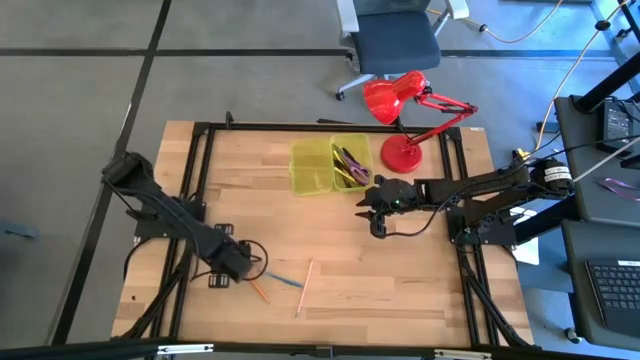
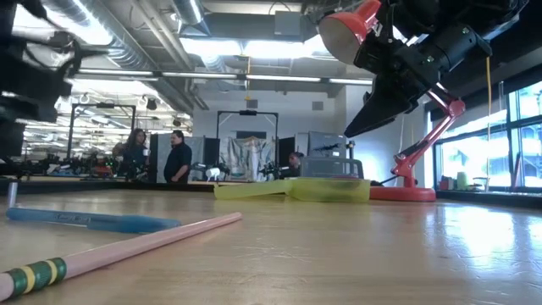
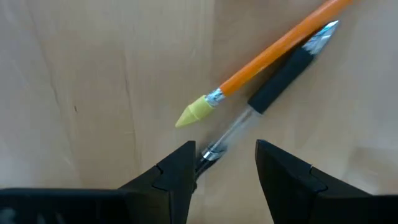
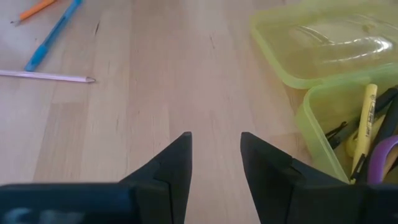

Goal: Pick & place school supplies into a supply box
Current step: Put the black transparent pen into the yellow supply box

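Left gripper (image 3: 224, 163) open, straddling clear-barrelled black-grip pen (image 3: 273, 93) beside orange pencil (image 3: 273, 50); light, slick, rolls easily, so pinch mid-barrel. Right gripper (image 4: 216, 155) open near translucent yellow-green box (image 1: 330, 165).

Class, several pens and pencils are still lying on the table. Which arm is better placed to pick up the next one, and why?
The left. Its gripper is open right over a clear pen beside an orange pencil. The right gripper hangs open and empty near the supply box, far from them.
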{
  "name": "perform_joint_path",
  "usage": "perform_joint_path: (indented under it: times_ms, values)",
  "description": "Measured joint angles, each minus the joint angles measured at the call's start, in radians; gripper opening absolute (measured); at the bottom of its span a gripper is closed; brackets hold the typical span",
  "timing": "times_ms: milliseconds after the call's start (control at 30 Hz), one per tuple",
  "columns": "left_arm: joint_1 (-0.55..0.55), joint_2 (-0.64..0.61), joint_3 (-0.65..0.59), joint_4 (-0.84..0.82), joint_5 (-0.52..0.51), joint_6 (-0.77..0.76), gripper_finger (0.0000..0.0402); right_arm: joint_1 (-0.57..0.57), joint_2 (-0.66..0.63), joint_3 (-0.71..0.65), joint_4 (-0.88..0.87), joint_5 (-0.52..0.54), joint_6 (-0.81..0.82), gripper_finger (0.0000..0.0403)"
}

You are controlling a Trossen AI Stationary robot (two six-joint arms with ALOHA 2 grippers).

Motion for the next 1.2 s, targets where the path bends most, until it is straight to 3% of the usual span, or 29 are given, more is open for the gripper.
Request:
perform_joint_path:
  times_ms: [367,833,1100,1200]
  values:
    - [0.002,0.134,0.004,0.068,0.108,0.025,0.0128,0.0,0.0,0.0,-0.001,0.0,-0.001,0.0141]
    - [0.0,0.133,0.002,0.09,0.119,-0.113,0.0023,0.001,0.001,0.0,-0.027,-0.001,-0.01,0.0141]
    - [-0.001,0.091,0.033,0.12,0.107,-0.217,0.0028,0.001,0.001,0.0,-0.044,-0.012,-0.01,0.0141]
    - [0.002,0.053,0.065,0.144,0.07,-0.242,0.0027,0.001,0.001,0.0,-0.045,-0.061,-0.014,0.0141]
